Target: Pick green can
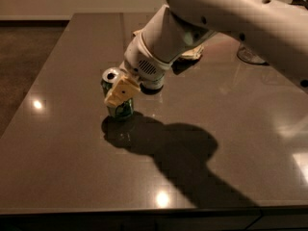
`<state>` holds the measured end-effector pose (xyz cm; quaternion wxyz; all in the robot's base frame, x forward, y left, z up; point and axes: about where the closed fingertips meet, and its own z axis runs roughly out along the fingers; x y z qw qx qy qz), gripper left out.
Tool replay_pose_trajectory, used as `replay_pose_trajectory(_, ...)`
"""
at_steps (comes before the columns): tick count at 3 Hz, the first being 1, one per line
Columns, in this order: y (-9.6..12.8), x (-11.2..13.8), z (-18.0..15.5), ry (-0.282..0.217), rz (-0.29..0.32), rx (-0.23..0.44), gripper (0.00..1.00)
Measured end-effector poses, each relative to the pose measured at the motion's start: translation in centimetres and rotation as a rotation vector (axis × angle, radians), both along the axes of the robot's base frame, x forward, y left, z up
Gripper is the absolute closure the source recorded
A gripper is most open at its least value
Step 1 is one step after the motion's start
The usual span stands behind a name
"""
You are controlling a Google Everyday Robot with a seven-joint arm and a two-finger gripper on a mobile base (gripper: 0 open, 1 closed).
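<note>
The green can [121,109] stands upright on the dark table [72,148], left of centre, with its silver top [111,74] showing. My gripper [119,93] comes down from the upper right on the big white arm [202,18]. Its cream tip lies right across the near side of the can's upper body and hides part of it. The arm's shadow falls on the table to the right of the can.
A pale crumpled object [191,55] lies behind the arm near the table's back. A clear glass-like item [250,56] stands at the back right. The table's left edge borders a darker floor [24,57]. The front edge runs along the bottom.
</note>
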<state>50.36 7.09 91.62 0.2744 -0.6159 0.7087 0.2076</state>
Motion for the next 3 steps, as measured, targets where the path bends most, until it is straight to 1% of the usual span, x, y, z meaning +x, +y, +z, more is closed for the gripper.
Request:
replay_pose_trajectory(1,-0.5,-0.3,3.1,-0.008,0.017,0.014,0.85)
replay_pose_trajectory(2,-0.9,-2.0,8.1,-0.037,0.077,0.039,1.00)
replay_pose_trajectory(3,-0.9,-2.1,8.2,-0.037,0.079,0.039,1.00)
